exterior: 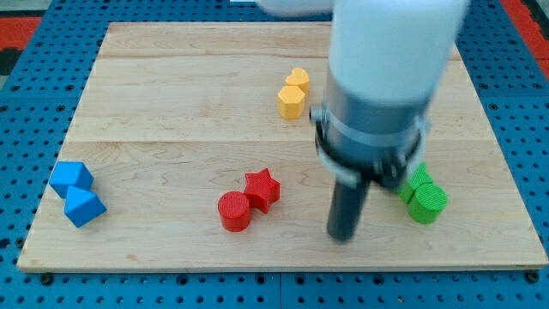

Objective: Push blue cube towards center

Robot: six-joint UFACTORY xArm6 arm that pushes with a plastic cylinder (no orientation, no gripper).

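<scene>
Two blue blocks lie at the board's left edge: a blue cube (70,177) and, touching it just below, a second blue block (84,206) of wedge-like shape. My tip (343,235) stands on the board low in the view, right of centre, far to the right of both blue blocks. It touches no block. The arm's white and grey body (382,86) hangs above it and hides part of the board behind.
A red cylinder (234,211) and a red star (262,189) sit together left of my tip. Two yellow blocks (294,93) lie near the view's top centre. Two green blocks (424,197) lie right of my tip, partly hidden by the arm. The wooden board (171,103) rests on a blue surface.
</scene>
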